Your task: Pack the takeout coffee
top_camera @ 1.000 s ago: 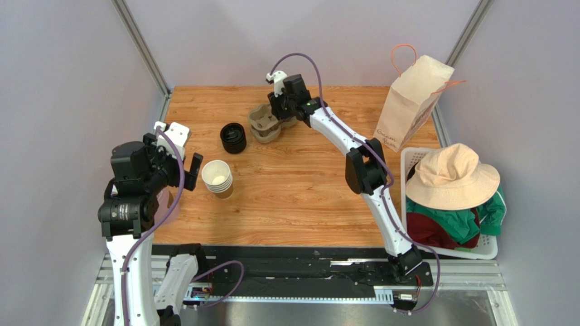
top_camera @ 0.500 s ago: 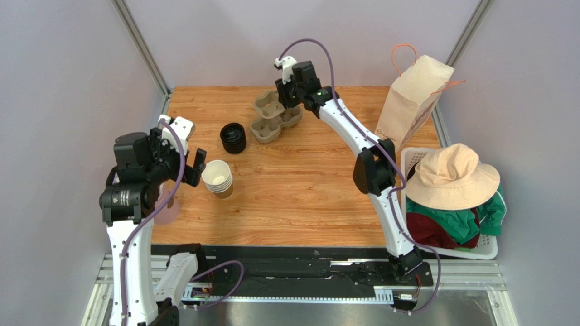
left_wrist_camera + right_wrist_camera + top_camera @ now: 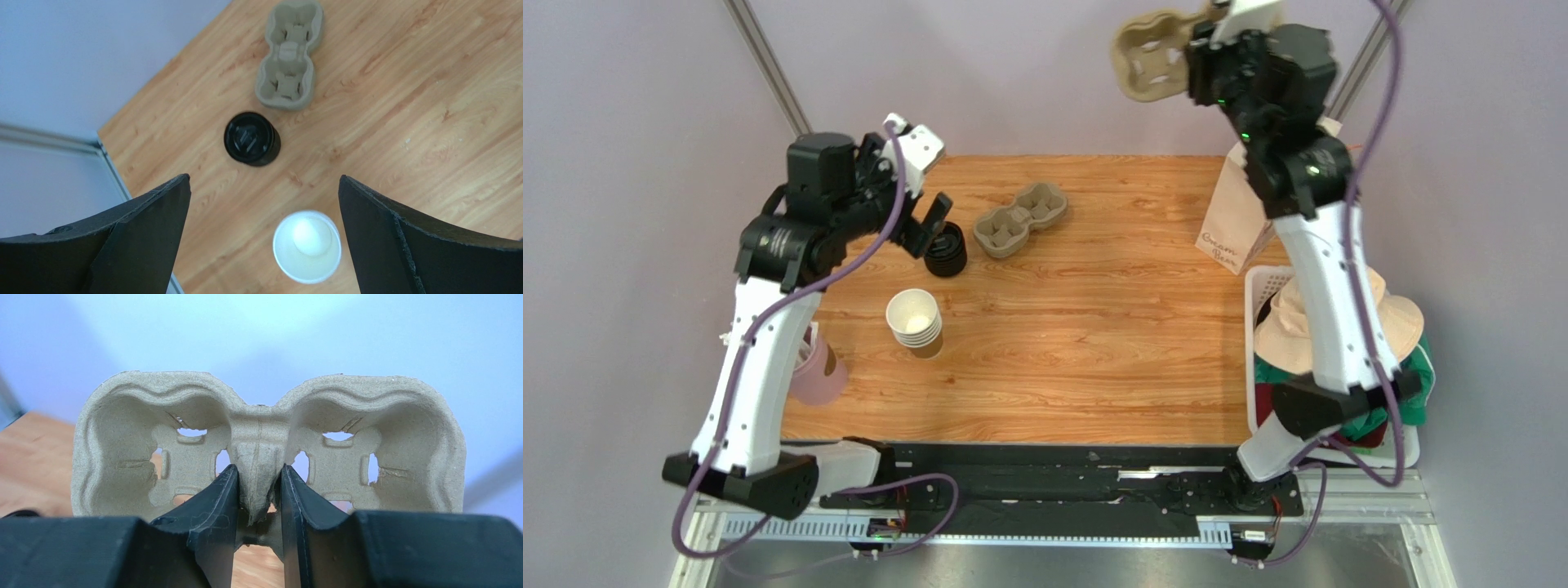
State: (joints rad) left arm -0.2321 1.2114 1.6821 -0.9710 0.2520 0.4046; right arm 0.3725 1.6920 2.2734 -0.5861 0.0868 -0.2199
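— How far along is the packing?
— Hardly begun, I think. I see no finished takeout coffee, only a stack of lidless cups [image 3: 916, 322] near the left edge of the wooden worktop [image 3: 1100, 355], and what looks like a stack of black lids [image 3: 251, 139] further back.
— And the hands?
— The right hand [image 3: 258, 490] pinches a pulp cup carrier [image 3: 264, 429] by its middle ridge, high up. The left hand [image 3: 264, 245] hangs wide open and holds nothing. A paper bag [image 3: 1228, 227] stands at the far right corner, with pale walls around.

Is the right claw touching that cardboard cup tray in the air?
Touching. The right wrist view shows the right gripper pinching the cup tray's centre ridge from both sides.
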